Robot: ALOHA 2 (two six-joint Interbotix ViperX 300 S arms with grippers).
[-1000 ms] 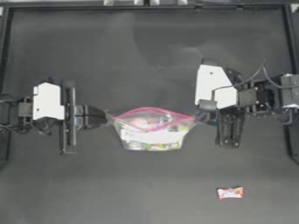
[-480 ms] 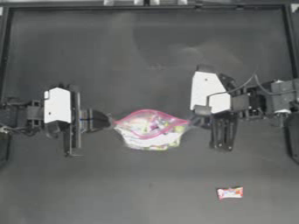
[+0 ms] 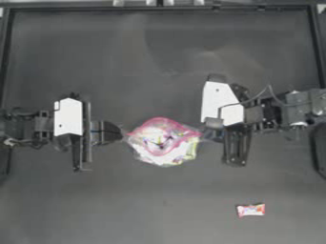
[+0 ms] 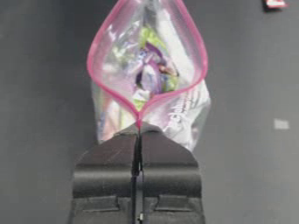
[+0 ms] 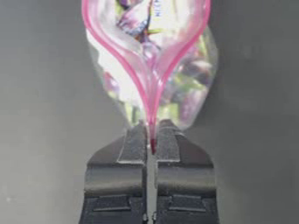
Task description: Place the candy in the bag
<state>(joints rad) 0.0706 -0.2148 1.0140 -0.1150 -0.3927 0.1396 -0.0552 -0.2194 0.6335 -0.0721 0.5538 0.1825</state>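
The bag point(image 3: 162, 142) hangs at the table's middle, held at both ends of its pink seal strip, its mouth spread into an open oval. My left gripper point(image 3: 125, 135) is shut on the strip's left end, seen close in the left wrist view point(image 4: 139, 127) below the bag point(image 4: 149, 83). My right gripper point(image 3: 205, 134) is shut on the right end, with the strip pinched between its jaws in the right wrist view point(image 5: 152, 131); the bag point(image 5: 153, 65) shows colourful sweets inside. The candy point(image 3: 250, 209), a small white and red wrapped piece, lies on the table toward the front right, also visible as the candy point(image 4: 274, 4).
The table point(image 3: 96, 205) is dark, with a raised frame along its back and side edges. Both arms reach in at mid height from left and right.
Both grippers have moved toward each other, so the bag's mouth has widened from a narrow oval into a rounder one. The candy has not moved.
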